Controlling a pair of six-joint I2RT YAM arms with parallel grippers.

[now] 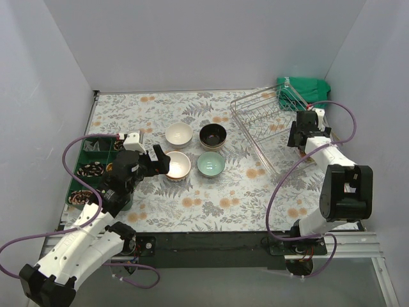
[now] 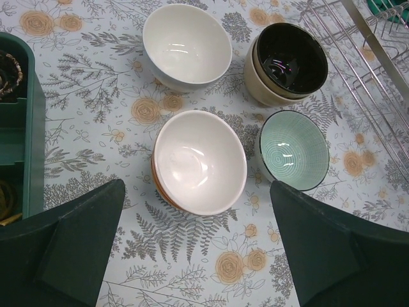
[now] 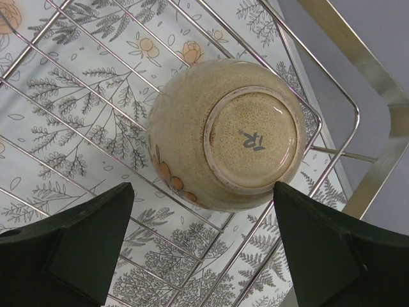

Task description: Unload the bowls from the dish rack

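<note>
Right hand wide open, empty, over upturned bowl; rack wire at bowl's 3 o'clock may snag the closing hand.

The dish rack is thin wire that gleams like polished metal. The speckled tan bowl looks matt and gritty underneath, while the white bowl and black bowl shine with glossy glaze.

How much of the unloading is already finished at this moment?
Done: white bowl, dark bowl, stacked white bowl and teal bowl stand on the table. In hand: the right claw, open, hovers over a speckled tan bowl lying upside down in the dish rack. Remaining: lifting that bowl out. The left claw is open, empty.
</note>
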